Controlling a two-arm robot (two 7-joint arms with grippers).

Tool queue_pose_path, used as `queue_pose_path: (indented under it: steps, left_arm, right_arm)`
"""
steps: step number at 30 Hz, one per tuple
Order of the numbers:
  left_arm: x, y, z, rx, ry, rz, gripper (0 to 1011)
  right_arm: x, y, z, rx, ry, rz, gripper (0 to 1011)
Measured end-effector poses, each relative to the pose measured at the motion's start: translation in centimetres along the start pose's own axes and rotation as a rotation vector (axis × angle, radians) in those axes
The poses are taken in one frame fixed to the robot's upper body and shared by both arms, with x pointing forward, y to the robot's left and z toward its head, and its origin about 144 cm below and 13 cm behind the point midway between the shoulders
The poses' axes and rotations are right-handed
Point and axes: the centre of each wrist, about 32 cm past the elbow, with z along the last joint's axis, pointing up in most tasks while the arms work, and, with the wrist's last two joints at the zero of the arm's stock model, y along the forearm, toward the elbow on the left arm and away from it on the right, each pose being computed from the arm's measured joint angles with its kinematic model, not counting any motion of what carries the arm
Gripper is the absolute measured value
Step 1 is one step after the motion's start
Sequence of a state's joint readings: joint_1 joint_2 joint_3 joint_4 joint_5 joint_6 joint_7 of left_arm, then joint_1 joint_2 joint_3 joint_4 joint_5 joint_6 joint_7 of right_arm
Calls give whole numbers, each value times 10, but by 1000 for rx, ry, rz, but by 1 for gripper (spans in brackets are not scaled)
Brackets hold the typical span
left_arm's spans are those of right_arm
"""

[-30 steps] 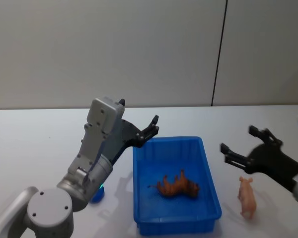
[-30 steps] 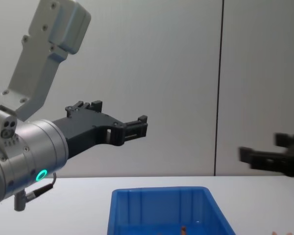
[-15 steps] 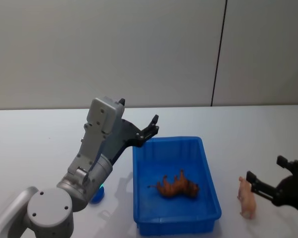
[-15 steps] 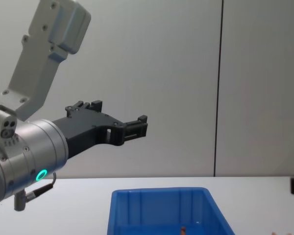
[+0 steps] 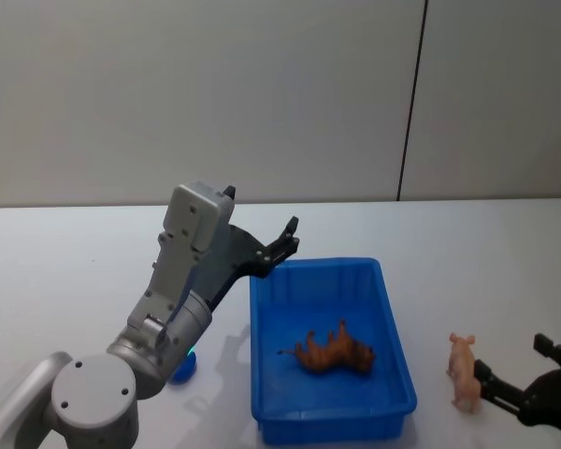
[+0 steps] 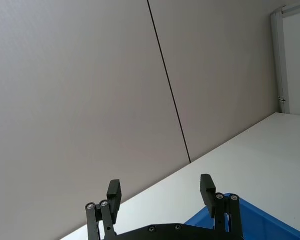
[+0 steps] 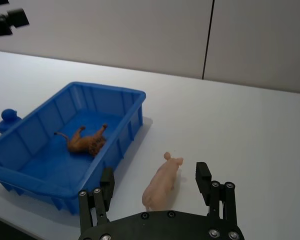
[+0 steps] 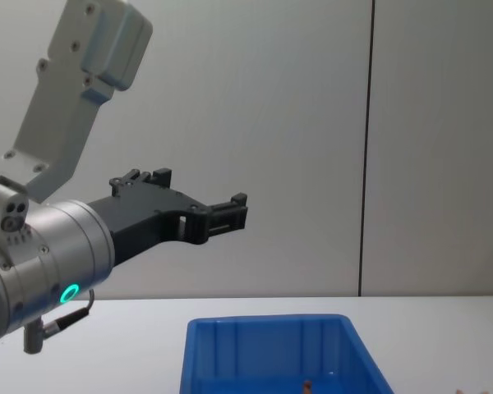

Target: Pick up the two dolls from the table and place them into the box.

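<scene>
The blue box [image 5: 262, 348] sits at mid-table with a brown four-legged doll [image 5: 335, 352] lying on its side inside. A pale pink pig doll [image 5: 465, 372] stands on the white table [image 5: 65, 271] just right of the box. My right gripper [image 5: 521, 367] is open, low at the front right, close to the right of the pig. In the right wrist view the pig [image 7: 161, 183] appears between the open right gripper's [image 7: 155, 180] fingers, a little ahead of them. My left gripper [image 5: 285, 241] hangs open in the air above the box's far left corner, holding nothing.
A small blue round-headed figure [image 5: 182, 367] rests on the table left of the box, partly hidden by my left arm; the right wrist view shows the same blue figure [image 7: 7, 120]. A grey wall rises behind the table's far edge.
My right gripper has dropped and drawn back toward the front right, from above the pig to low on its right, leaving the chest view. The left arm has not moved.
</scene>
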State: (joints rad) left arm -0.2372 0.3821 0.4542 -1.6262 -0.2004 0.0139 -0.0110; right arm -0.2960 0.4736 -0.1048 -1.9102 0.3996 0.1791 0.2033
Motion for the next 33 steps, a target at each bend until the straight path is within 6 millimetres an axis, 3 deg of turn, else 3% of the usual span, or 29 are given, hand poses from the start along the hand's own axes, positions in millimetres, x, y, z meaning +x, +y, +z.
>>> queue_pose_path:
  steps: [33]
  left_arm:
    - [0,0,0,0,0,0,1002]
  right_arm:
    - [-28,48,-32,-114,-13,-99,1001]
